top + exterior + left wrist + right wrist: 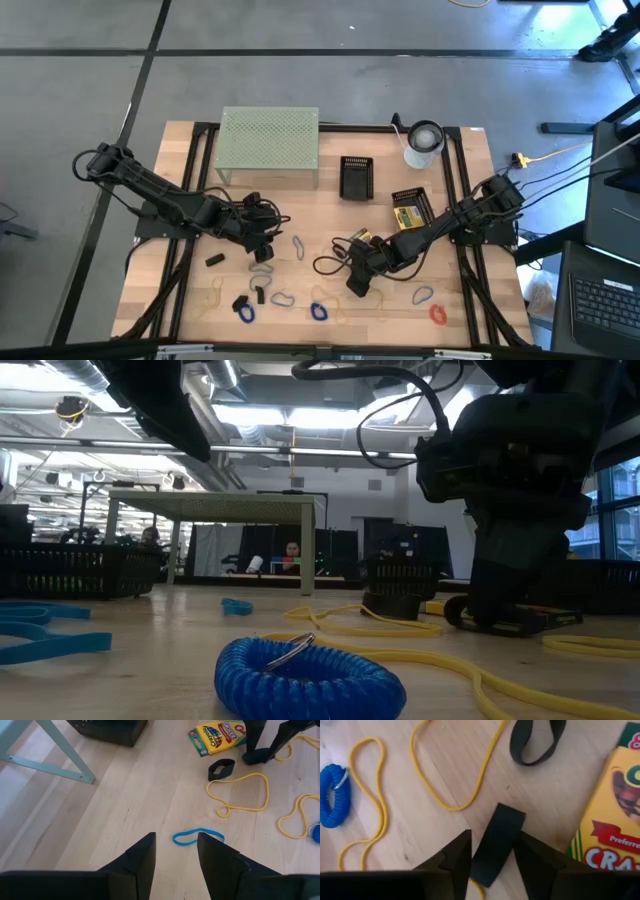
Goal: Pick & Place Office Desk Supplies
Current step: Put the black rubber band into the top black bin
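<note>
My right gripper stands low over the near middle of the table, closing on a flat black band. A yellow crayon box lies flat just beside it, with a black loop and a yellow rubber band close by. A second crayon box lies farther right. My left gripper hovers open to the left of the centre. A blue band lies flat on the wood just ahead of its fingertips. A blue coil sits near the front edge. My right gripper has the flat black band between its two closing fingers, which lie along the strip's two long edges. They come from above, slanting down. The band's free end points toward the black loop; whether it rests on the wood cannot be told.
A pale-green mesh stand, a black tray and a white roll line the far side. Coloured loops, small black clips and thin bands lie scattered along the near side. Cables trail from both arms.
</note>
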